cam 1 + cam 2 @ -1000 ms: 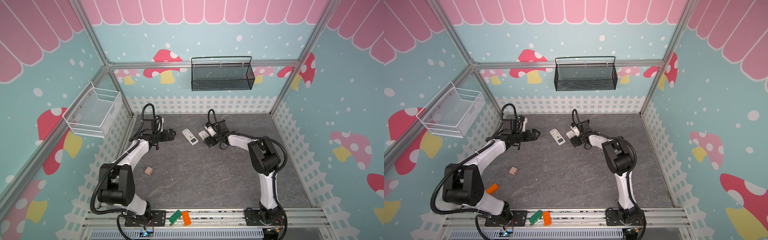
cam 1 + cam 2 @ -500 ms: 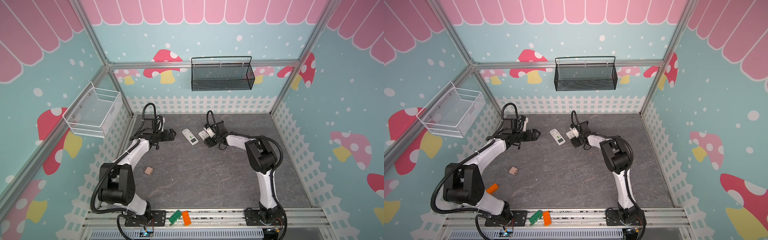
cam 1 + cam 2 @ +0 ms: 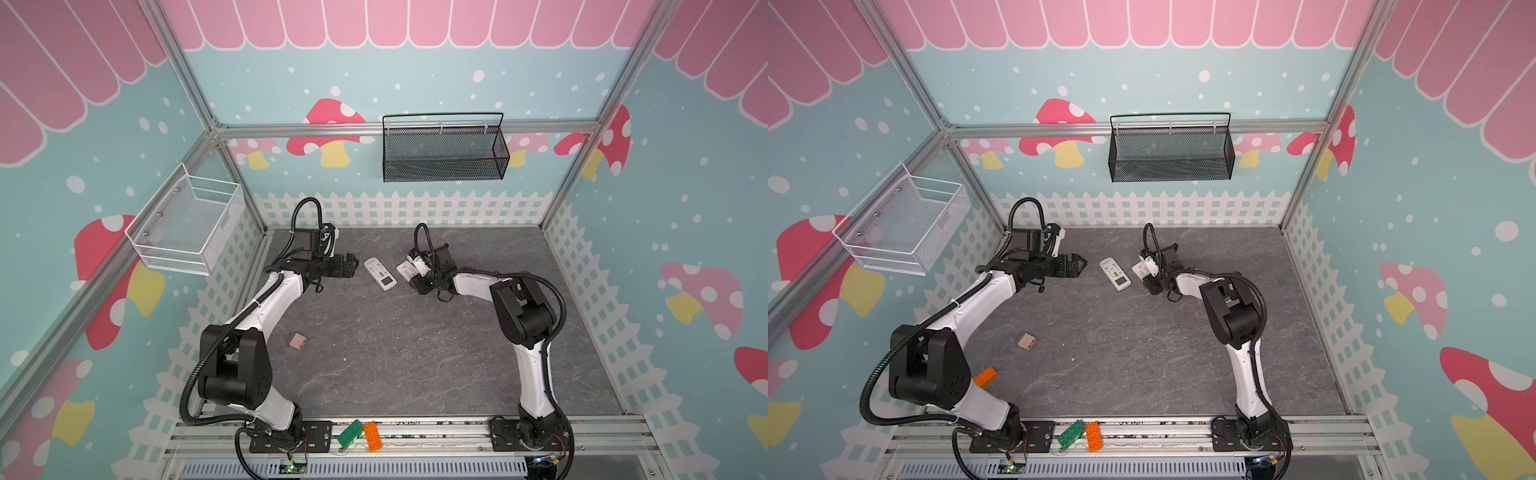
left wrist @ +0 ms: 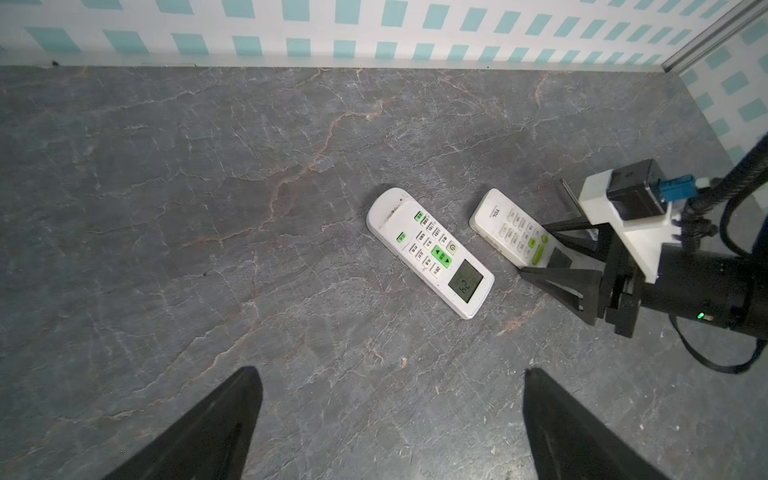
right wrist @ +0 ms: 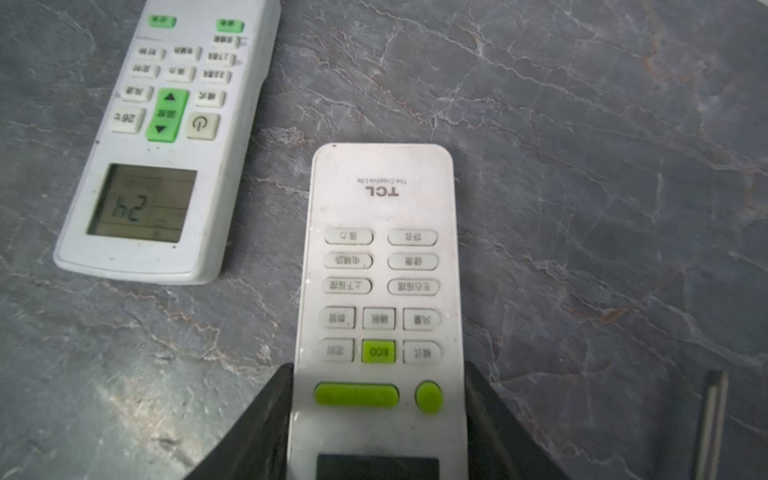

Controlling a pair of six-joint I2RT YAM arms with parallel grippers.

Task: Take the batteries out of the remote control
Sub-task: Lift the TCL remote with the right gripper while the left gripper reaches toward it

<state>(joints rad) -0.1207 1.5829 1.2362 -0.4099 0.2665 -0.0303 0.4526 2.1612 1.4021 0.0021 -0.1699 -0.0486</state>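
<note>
Two white remote controls lie face up at the back of the grey floor. The larger remote (image 3: 380, 273) (image 4: 430, 251) has a lit display and green keys. My right gripper (image 3: 411, 272) (image 5: 378, 368) is shut on the smaller TCL remote (image 3: 406, 270) (image 5: 380, 270), with one black finger against each long side of its display end. My left gripper (image 3: 353, 266) (image 4: 390, 372) hangs open just left of the larger remote, with nothing between its fingers. The batteries are out of view.
A tan block (image 3: 297, 340) lies on the floor at the left. Green (image 3: 351, 433) and orange (image 3: 372, 435) bricks rest on the front rail. A black mesh basket (image 3: 442, 151) and a white wire basket (image 3: 187, 226) hang on the walls. A thin grey rod (image 5: 712, 424) lies beside the TCL remote.
My right gripper's jaws have come together onto the sides of the smaller remote. The left arm has barely moved and stays open.
</note>
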